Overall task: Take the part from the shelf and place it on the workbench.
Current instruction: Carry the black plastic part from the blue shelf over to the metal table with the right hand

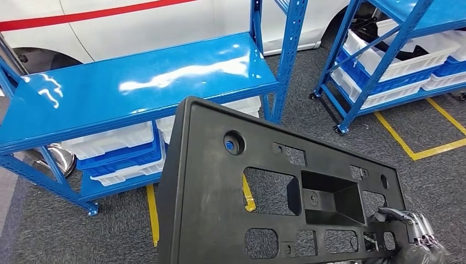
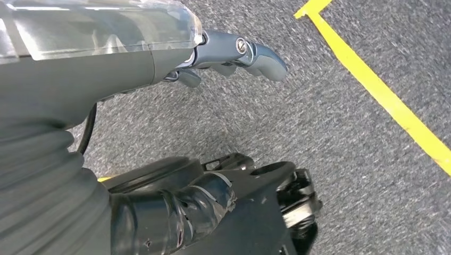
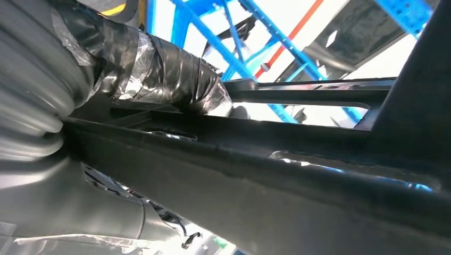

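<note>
We see the part (image 1: 209, 209) as matt black moulded plastic with a faintly grainy skin, blue showing through its hole at 11 o'clock. At 10 o'clock the shelf (image 1: 137, 82) is glossy blue painted metal. The bins (image 1: 118, 140) look like smooth white plastic. The floor (image 1: 308, 118) is rough grey carpet with yellow tape lines (image 1: 406, 144). The right hand (image 1: 417, 234) looks grey and metallic.

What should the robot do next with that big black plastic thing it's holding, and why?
Probably keep carrying it and turn to look for the workbench. The big black plastic panel with cut-out holes is already off the blue metal shelf, held up at its lower corner by the right hand. The left hand hangs over the grey carpet, holding nothing. No workbench is in sight yet.
</note>
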Tool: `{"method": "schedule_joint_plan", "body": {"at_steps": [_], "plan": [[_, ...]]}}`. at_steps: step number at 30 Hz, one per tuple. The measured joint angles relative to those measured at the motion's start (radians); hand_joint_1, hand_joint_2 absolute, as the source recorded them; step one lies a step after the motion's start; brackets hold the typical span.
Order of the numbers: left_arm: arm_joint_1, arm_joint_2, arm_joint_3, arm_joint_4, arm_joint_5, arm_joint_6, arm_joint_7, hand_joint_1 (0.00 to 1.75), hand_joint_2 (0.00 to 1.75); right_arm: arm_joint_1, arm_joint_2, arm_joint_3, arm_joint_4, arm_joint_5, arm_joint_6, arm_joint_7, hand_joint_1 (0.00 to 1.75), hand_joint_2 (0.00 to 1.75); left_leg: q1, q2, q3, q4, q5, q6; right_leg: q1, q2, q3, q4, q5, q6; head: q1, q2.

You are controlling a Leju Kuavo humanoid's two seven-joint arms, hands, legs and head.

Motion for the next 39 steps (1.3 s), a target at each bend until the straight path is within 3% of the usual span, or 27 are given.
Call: {"method": "schedule_joint_plan", "body": {"at_steps": [2,3,5,7,9,12,13,14,15,17,19,22,24,25,27,29,30,31,33,34,36,38,39], "plan": [[0.0,0.0,0.0,0.0,0.002,0.0,-0.001,0.0,1.75,0.002,0.005,-0.005,-0.003,-0.01,0.0,-0.004,1.75,1.75,0.0,-0.025,0.07,-0.141,0.073,0.01,0.0,0.017,0.001,0.002,0.001,0.002,0.0,0.0],[0.0,0.0,0.0,0.0,0.004,0.0,-0.002,0.0,1.75,0.004,0.008,-0.009,-0.006,-0.022,0.0,-0.009,1.75,1.75,-0.001,-0.042,0.101,-0.207,0.095,0.015,0.0,0.026,0.0,0.002,0.002,0.006,0.0,0.0],[0.0,0.001,0.001,0.0,0.007,0.001,-0.004,0.0,1.75,0.011,0.015,-0.019,-0.015,-0.058,0.0,-0.024,1.75,1.75,-0.004,-0.065,0.125,-0.263,0.104,0.024,-0.002,0.039,-0.006,0.001,0.008,0.017,0.0,0.0],[0.0,0.001,0.001,0.0,0.009,0.002,-0.006,0.0,1.75,0.022,0.021,-0.036,-0.028,-0.091,0.0,-0.037,1.75,1.75,-0.004,-0.053,0.127,-0.272,0.11,0.032,-0.005,0.049,-0.01,-0.001,0.013,0.031,0.0,0.0],[0.0,0.0,0.001,0.0,0.01,0.002,-0.007,0.0,1.75,0.032,0.023,-0.054,-0.04,-0.11,0.0,-0.047,1.75,1.75,-0.001,-0.034,0.132,-0.289,0.121,0.045,-0.002,0.026,-0.023,0.024,-0.008,0.04,0.002,0.0],[0.002,0.0,0.001,0.0,0.013,0.002,-0.008,0.0,1.75,0.036,0.023,-0.071,-0.048,-0.114,0.0,-0.054,1.75,1.75,-0.003,0.0,0.132,-0.295,0.126,0.057,0.0,-0.02,-0.095,0.18,-0.097,0.044,0.005,0.0],[0.003,0.0,0.001,0.0,0.014,0.002,-0.008,0.0,1.75,0.038,0.023,-0.076,-0.049,-0.113,0.0,-0.055,1.75,1.75,-0.004,0.011,0.13,-0.293,0.125,0.057,0.0,-0.024,-0.117,0.229,-0.115,0.046,0.005,0.0],[0.003,0.0,0.001,0.0,0.015,0.002,-0.008,0.0,1.75,0.039,0.023,-0.081,-0.049,-0.112,0.0,-0.054,1.75,1.75,-0.004,0.021,0.129,-0.291,0.124,0.057,-0.001,-0.027,-0.123,0.249,-0.115,0.048,0.005,0.0],[0.003,0.0,0.001,0.0,0.016,0.002,-0.008,0.0,1.75,0.041,0.023,-0.085,-0.049,-0.111,0.0,-0.053,1.75,1.75,-0.004,0.03,0.128,-0.287,0.121,0.056,-0.001,-0.031,-0.111,0.232,-0.097,0.048,0.005,0.0],[0.002,0.0,0.001,0.0,0.016,0.002,-0.009,0.0,1.75,0.041,0.023,-0.091,-0.049,-0.109,0.0,-0.052,1.75,1.75,-0.004,0.045,0.128,-0.278,0.114,0.049,-0.003,-0.05,-0.045,0.118,-0.044,0.047,0.005,0.0],[0.001,0.0,0.001,0.001,0.016,0.002,-0.009,0.0,1.75,0.041,0.023,-0.095,-0.05,-0.096,0.0,-0.052,1.75,1.75,-0.009,0.055,0.127,-0.265,0.104,0.038,0.0,-0.068,0.004,0.026,-0.02,0.038,0.004,0.0],[-0.003,0.0,0.001,0.001,0.016,0.002,-0.009,0.0,1.75,0.041,0.023,-0.107,-0.052,-0.072,0.0,-0.051,1.75,1.75,-0.013,0.067,0.129,-0.261,0.099,0.025,0.005,-0.058,0.007,0.011,-0.021,0.021,0.004,0.0],[-0.005,0.0,0.001,0.001,0.016,0.002,-0.009,0.0,1.75,0.041,0.024,-0.113,-0.054,-0.067,0.0,-0.051,1.75,1.75,-0.009,0.053,0.121,-0.241,0.078,0.016,0.002,-0.048,0.005,0.007,-0.016,0.01,0.004,0.0],[-0.005,0.0,0.001,0.001,0.016,0.002,-0.01,0.0,1.75,0.041,0.025,-0.114,-0.054,-0.063,0.0,-0.051,1.75,1.75,-0.007,0.038,0.106,-0.206,0.053,0.011,0.0,-0.043,0.004,0.005,-0.014,0.005,0.004,0.0],[-0.003,0.0,0.001,0.001,0.016,0.002,-0.01,0.0,1.75,0.04,0.028,-0.117,-0.055,-0.042,0.0,-0.045,1.75,1.75,-0.004,0.01,0.052,-0.083,-0.014,0.004,0.001,-0.032,0.0,0.005,-0.011,0.0,0.004,0.0],[0.0,0.0,0.001,0.001,0.016,0.001,-0.01,0.0,1.75,0.04,0.029,-0.119,-0.055,-0.007,0.0,-0.03,1.75,1.75,-0.004,0.003,0.006,0.012,-0.041,0.004,0.003,-0.016,-0.001,0.005,-0.01,-0.002,0.004,0.0],[0.0,0.0,0.0,0.001,0.016,0.001,-0.01,0.0,1.75,0.039,0.029,-0.121,-0.054,0.013,0.0,-0.019,1.75,1.75,-0.004,0.001,0.007,0.008,-0.024,0.007,0.005,-0.007,-0.001,0.005,-0.01,-0.002,0.004,0.0],[0.0,0.0,0.0,0.001,0.015,0.001,-0.01,0.0,1.75,0.037,0.029,-0.122,-0.052,0.031,0.0,-0.008,1.75,1.75,-0.005,-0.002,0.025,-0.034,0.011,0.013,0.006,0.002,0.001,0.005,-0.01,-0.002,0.004,0.0],[-0.002,0.001,0.0,0.001,0.014,0.001,-0.011,0.0,1.75,0.031,0.029,-0.124,-0.048,0.053,0.0,0.011,1.75,1.75,-0.008,-0.029,0.085,-0.168,0.083,0.029,0.008,0.018,0.004,0.005,-0.009,-0.001,0.004,0.0],[-0.003,0.002,0.0,0.001,0.014,0.001,-0.012,0.0,1.75,0.027,0.029,-0.125,-0.045,0.055,0.0,0.018,1.75,1.75,-0.009,-0.045,0.108,-0.22,0.101,0.037,0.007,0.025,0.003,0.005,-0.007,0.002,0.004,0.0],[-0.007,0.004,0.0,0.002,0.013,0.001,-0.013,0.0,1.75,0.02,0.028,-0.126,-0.042,0.04,0.0,0.027,1.75,1.75,-0.013,-0.062,0.123,-0.261,0.104,0.045,0.002,0.037,-0.004,0.003,-0.001,0.012,0.004,0.0],[-0.008,0.003,0.0,0.002,0.014,0.002,-0.013,0.0,1.75,0.017,0.027,-0.126,-0.041,0.012,0.0,0.03,1.75,1.75,-0.012,-0.048,0.13,-0.28,0.113,0.048,-0.001,0.044,-0.007,0.0,0.005,0.025,0.004,0.0],[-0.008,0.003,0.0,0.002,0.015,0.002,-0.013,0.0,1.75,0.017,0.025,-0.126,-0.041,0.002,0.0,0.029,1.75,1.75,-0.01,-0.039,0.135,-0.293,0.12,0.05,0.001,0.034,-0.008,0.003,0.002,0.03,0.004,0.0]]}}
